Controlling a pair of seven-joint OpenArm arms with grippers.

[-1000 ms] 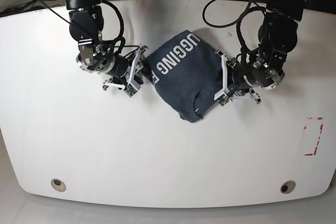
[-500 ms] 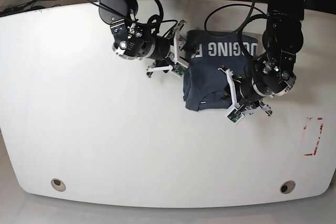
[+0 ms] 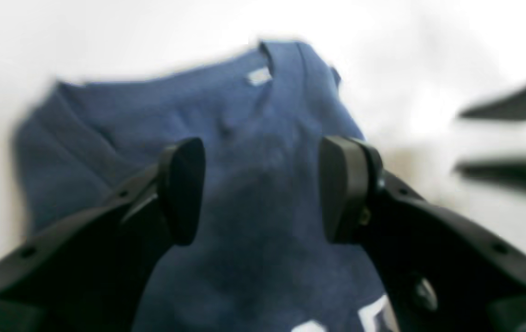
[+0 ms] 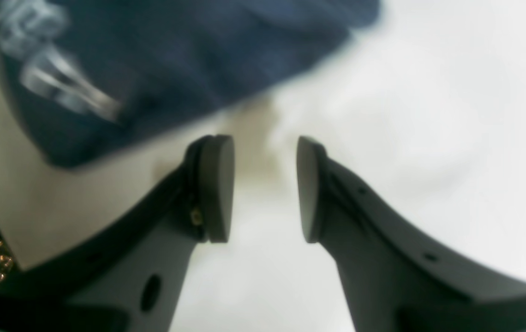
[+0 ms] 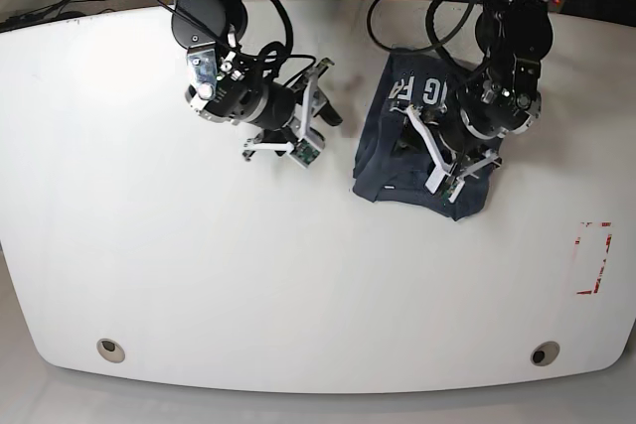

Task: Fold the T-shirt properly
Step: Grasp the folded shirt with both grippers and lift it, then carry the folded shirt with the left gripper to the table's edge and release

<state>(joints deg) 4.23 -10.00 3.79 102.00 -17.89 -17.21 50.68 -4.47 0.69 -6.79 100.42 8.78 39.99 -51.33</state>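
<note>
1. Nearest, the white table [image 5: 248, 285] has two round fittings near its front corners, one on the view's left [image 5: 110, 351] and one on its right [image 5: 545, 353].
2. Farther in, near the table's edge on the view's right, red marks [image 5: 594, 258] trace part of a rectangle.
3. Beyond these lies the T-shirt [image 5: 378, 161], right of the middle in the base view. It is a compact, folded dark blue bundle, flat on the table, with creases and slightly uneven edges. A small white patch [image 5: 389, 187] shows close to its near edge.
4. The left gripper [image 3: 262, 191] is over the T-shirt, its fingers spread apart. Dark fabric fills the view between them, and no cloth is visibly pinched. Whether the tips touch the fabric I cannot tell.
5. The right gripper [image 4: 265, 189] is off to the side of the T-shirt, apart from it. Its fingers are spread too, with only white tabletop between them.
6. Toward the far part of the T-shirt, white block lettering [image 5: 434, 91] is partly covered by the left arm [image 5: 512, 57].
7. Both arms reach in from the far side, the right arm [image 5: 209, 22] at the view's left. Black cables [image 5: 372, 22] loop beside them.
</note>
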